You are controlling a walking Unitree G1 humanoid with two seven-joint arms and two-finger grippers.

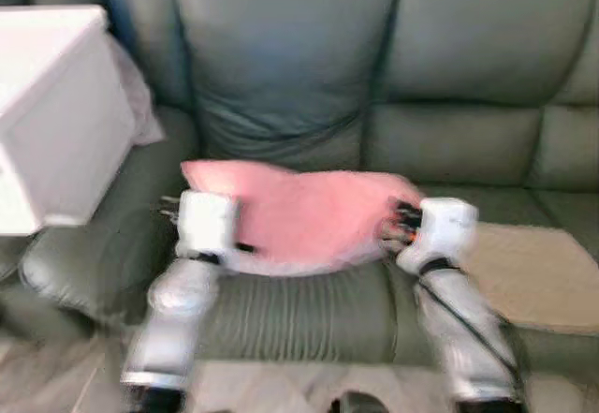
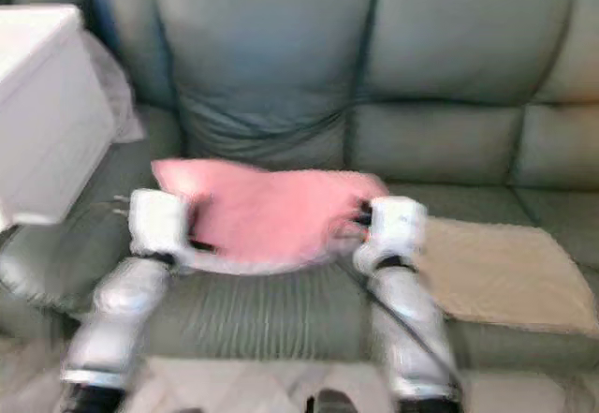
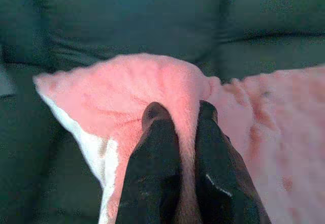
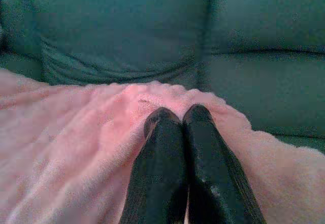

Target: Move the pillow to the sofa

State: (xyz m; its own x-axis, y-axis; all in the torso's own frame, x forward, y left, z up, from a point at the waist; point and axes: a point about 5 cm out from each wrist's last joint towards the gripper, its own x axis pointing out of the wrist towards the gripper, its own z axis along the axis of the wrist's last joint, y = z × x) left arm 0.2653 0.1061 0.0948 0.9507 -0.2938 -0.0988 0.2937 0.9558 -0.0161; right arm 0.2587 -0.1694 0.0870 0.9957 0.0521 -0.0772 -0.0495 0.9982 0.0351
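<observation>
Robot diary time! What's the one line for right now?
pink pillow held over sofa seat | left tool pinching it | right tool pinching it | not yet released

Head stereo pair looking down at sofa point(image 1: 468, 141); wrist cameras close along fingers, sharing pillow point(image 1: 309, 216).
</observation>
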